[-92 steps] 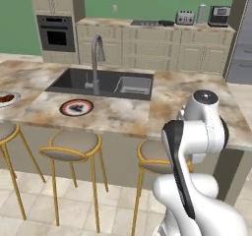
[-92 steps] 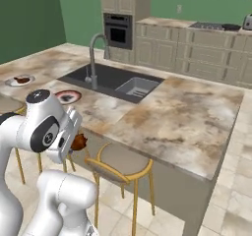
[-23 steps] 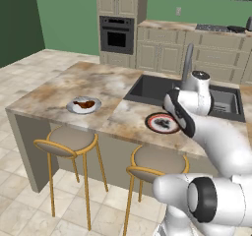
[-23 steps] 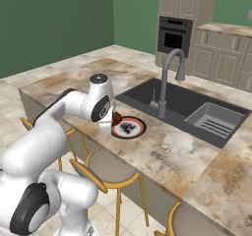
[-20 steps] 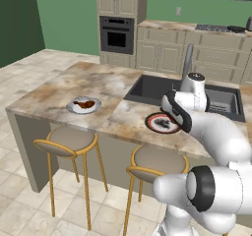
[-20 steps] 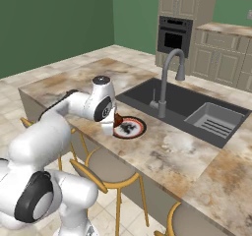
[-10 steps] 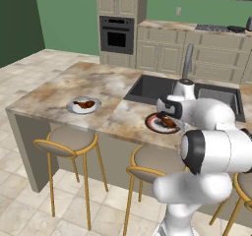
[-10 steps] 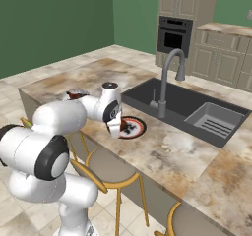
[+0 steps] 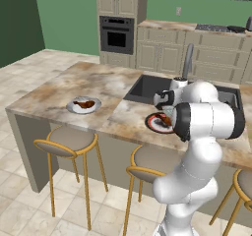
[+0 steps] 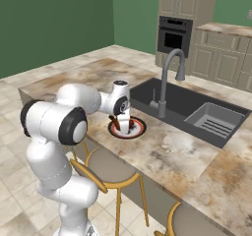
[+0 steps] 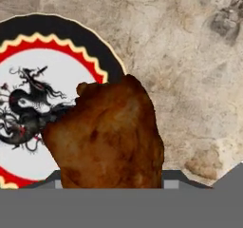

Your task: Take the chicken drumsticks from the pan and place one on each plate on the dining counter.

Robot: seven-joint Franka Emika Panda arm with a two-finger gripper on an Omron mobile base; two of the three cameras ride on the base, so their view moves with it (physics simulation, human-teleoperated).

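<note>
My gripper (image 10: 122,125) hangs just above the red-rimmed plate (image 10: 137,130) on the dining counter (image 9: 54,95), shut on a glazed brown chicken drumstick (image 11: 109,137). In the hand view the drumstick covers the plate's right rim (image 11: 61,30), and part of it juts past that rim over the stone. The fingertips are hidden behind the meat. A second drumstick (image 9: 87,103) lies on the grey-white plate (image 9: 74,107) further left on the counter. From the left base my own arm hides part of the red-rimmed plate (image 9: 153,123). The pan is on the back stovetop.
A dark sink (image 10: 197,109) with a tall grey faucet (image 10: 165,77) lies just behind the red-rimmed plate. Tan stools (image 9: 66,139) (image 9: 157,161) stand under the counter's near edge. Wall cabinets and an oven (image 9: 117,41) line the back.
Over the last second the arm folded in and the gripper came down with the drumstick, close over the red-rimmed plate. The base has stood still since then.
</note>
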